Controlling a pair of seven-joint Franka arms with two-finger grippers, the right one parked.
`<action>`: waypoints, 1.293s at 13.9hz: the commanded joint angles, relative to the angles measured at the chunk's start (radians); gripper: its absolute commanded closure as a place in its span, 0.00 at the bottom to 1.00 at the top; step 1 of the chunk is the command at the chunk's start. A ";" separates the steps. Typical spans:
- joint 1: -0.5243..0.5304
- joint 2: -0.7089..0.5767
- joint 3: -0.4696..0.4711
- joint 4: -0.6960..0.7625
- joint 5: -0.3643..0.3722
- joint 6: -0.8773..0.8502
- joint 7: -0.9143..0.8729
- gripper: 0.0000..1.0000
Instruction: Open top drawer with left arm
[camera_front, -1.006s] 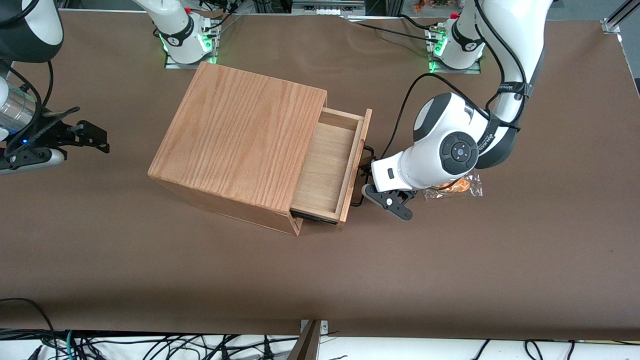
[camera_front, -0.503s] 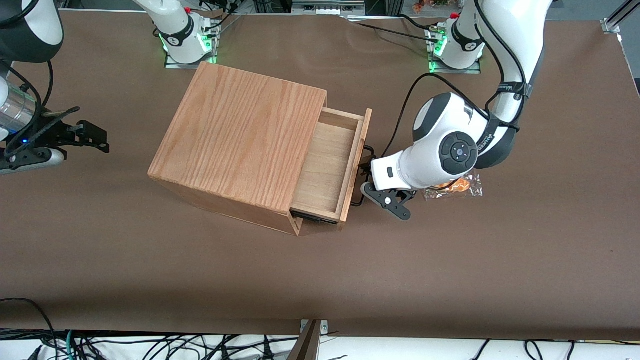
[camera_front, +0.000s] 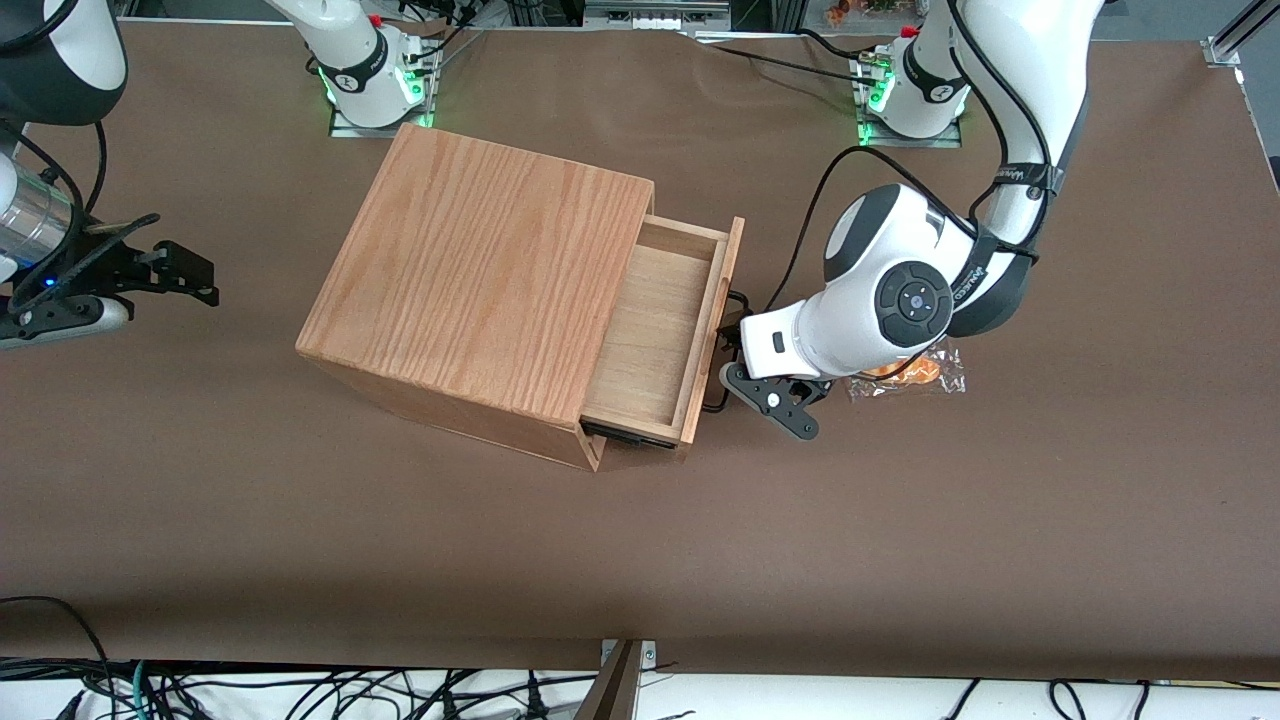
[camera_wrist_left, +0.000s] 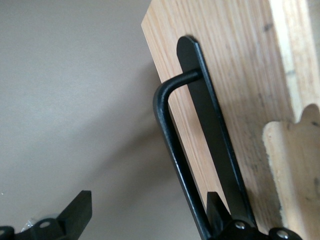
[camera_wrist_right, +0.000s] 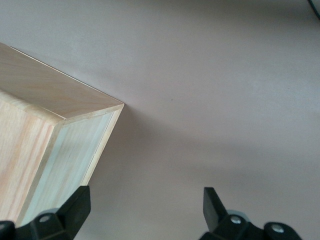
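The wooden cabinet (camera_front: 480, 270) stands mid-table with its top drawer (camera_front: 655, 330) pulled partly out, showing a bare pale-wood tray. Its oak-grain front panel (camera_wrist_left: 235, 75) carries the thin black bar handle (camera_wrist_left: 172, 135), which faces the working arm's end of the table. My left gripper (camera_front: 733, 332) sits right in front of that panel at handle height. In the left wrist view the gripper (camera_wrist_left: 147, 212) is open, fingers wide apart. The handle bar runs just inside one fingertip (camera_wrist_left: 216, 206); the other fingertip (camera_wrist_left: 79, 207) hangs over bare table. Nothing is clamped.
A clear-wrapped orange packet (camera_front: 905, 375) lies on the brown table under the left arm's wrist. The two arm bases (camera_front: 375, 85) (camera_front: 915, 95) stand along the table edge farthest from the front camera. The parked gripper (camera_front: 130, 275) hovers at its own end.
My left wrist has crept a few pixels toward the drawer front. The drawer stands about as far out as before.
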 joint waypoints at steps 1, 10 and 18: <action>0.043 -0.029 0.010 -0.041 0.076 -0.029 0.051 0.00; 0.060 -0.030 0.003 -0.041 0.059 -0.045 0.085 0.00; 0.073 -0.054 -0.007 -0.021 -0.043 -0.149 0.077 0.00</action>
